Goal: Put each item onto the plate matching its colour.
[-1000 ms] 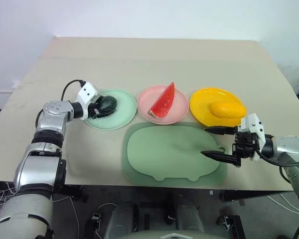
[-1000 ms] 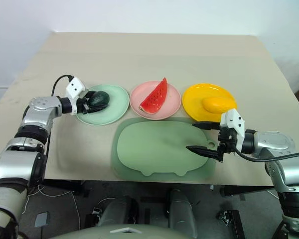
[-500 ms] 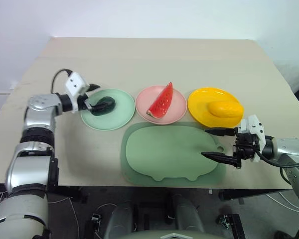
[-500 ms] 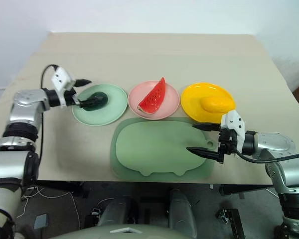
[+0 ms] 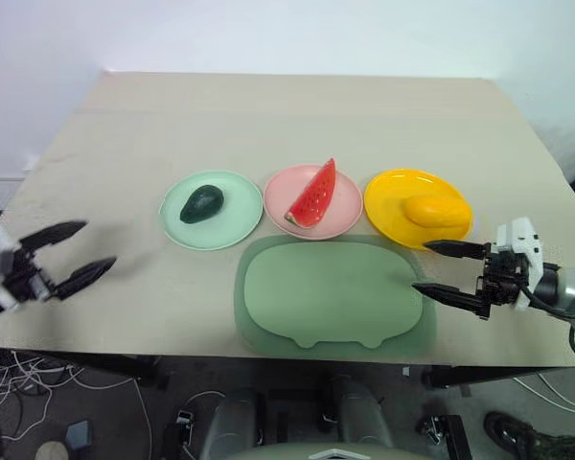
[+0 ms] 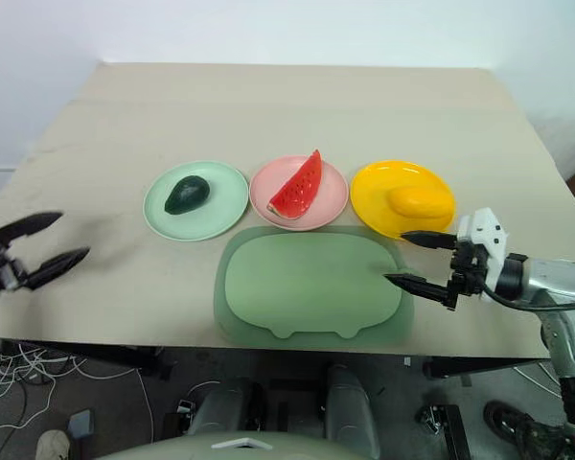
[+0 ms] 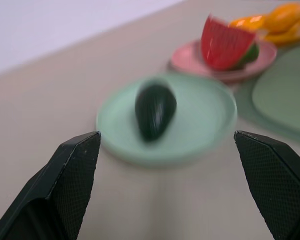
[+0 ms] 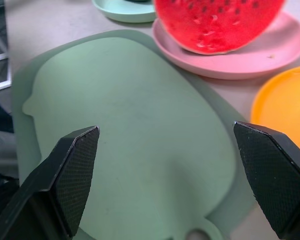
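The avocado [image 5: 201, 203] lies on the mint green plate [image 5: 232, 228], the leftmost of 3 plates set in a row across the middle of the surface [image 5: 287, 115]. The watermelon wedge [image 5: 312, 195] stands on its rind on the pink plate [image 5: 343, 218] in the centre, red face turned left. The mango [image 5: 437, 210] rests on the yellow plate [image 5: 393, 206] at the right. The 3 plates sit just beside one another, each carrying 1 item of a matching colour.

Just near of the pink and yellow plates lies the green pig-shaped mat [image 5: 331, 295], its far edge close under their rims, with nothing on it.

The left claw [image 5: 72, 255] hangs at the left edge of the surface, well apart from the mint green plate, fingers spread wide and holding nothing. The right claw [image 5: 442, 269] hovers over the right end of the mat, near of the yellow plate, fingers likewise spread wide and holding nothing.
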Controlling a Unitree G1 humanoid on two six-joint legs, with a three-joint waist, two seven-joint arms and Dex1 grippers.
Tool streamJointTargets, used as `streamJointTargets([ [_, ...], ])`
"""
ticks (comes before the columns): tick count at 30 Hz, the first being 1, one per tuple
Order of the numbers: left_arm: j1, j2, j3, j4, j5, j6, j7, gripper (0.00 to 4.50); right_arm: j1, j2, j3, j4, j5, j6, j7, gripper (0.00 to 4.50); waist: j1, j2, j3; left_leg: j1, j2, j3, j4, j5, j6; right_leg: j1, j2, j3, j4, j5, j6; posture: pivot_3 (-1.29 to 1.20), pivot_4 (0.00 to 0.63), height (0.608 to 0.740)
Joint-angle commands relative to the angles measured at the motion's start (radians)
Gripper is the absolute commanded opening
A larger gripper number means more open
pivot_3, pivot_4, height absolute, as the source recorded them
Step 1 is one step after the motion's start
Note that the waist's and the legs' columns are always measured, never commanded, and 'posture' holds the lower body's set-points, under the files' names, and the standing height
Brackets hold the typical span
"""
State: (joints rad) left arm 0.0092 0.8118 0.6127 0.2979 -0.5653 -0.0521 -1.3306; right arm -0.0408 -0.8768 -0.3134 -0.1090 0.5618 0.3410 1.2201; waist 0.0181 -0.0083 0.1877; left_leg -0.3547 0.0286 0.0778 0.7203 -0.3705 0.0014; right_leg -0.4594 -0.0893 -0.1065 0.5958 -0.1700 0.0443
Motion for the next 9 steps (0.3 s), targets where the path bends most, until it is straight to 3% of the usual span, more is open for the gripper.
streamJointTargets([
  [1, 0.079, -0.037, 0.078, -0.056, -0.043, -0.042, 0.017, 4.48, 0.026, -0.013, -0.087, 0.024, -0.021, -0.060, -0.025, 4.50, 0.000, -0.001, -0.001, 0.000, 0.000, 0.000, 0.000, 0.000, 0.000, 0.000, 0.000, 0.000, 0.000, 0.000, 0.000, 0.00, 0.150, 0.736],
  [9, 0.159, -0.092, 0.111, -0.032, -0.027, -0.128, 0.076, 4.48, 0.041, -0.024, -0.169, 0.122, -0.073, -0.161, -0.072, 4.50, -0.006, -0.001, -0.001, 0.000, 0.000, 0.001, 0.000, 0.000, 0.000, 0.000, 0.001, 0.000, 0.000, 0.000, 0.000, 0.00, 0.150, 0.736],
])
